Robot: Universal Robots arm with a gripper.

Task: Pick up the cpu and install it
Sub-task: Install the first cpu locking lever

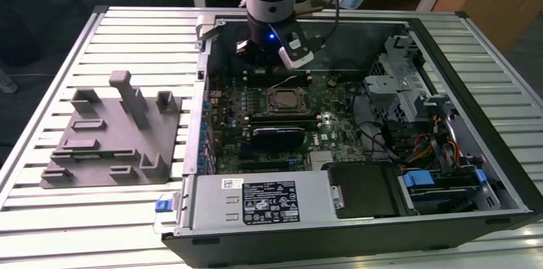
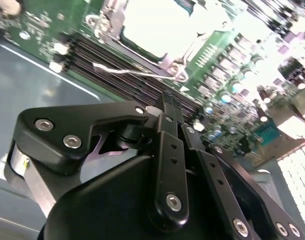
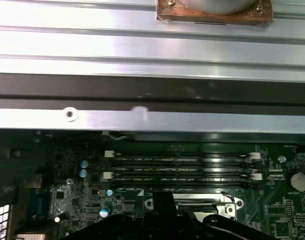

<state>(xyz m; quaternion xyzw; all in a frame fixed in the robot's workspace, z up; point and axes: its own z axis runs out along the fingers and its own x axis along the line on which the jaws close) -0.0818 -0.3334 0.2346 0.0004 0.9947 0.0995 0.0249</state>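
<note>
Inside the case [image 1: 339,243], your gripper [image 2: 168,99] hangs closed and empty near the cpu [image 1: 284,99], which lies in its socket [image 1: 269,101]; drop carelessly and you could snag the latch wire [image 2: 142,73] or scrape the memory slots [image 3: 177,167].

Black gripper [image 2: 168,100] up close, fingertips pinched together with nothing in them. Clock-wise from those tips: at 12, dark RAM slots [image 2: 112,65] and a thin wire lever [image 2: 137,73], then the cpu [image 2: 155,25] sitting in its socket frame [image 2: 168,64], glared out white. Capacitors [image 2: 225,97] on the green motherboard [image 2: 212,52] around 2, grey case panel [image 2: 37,95] at 9.
</note>
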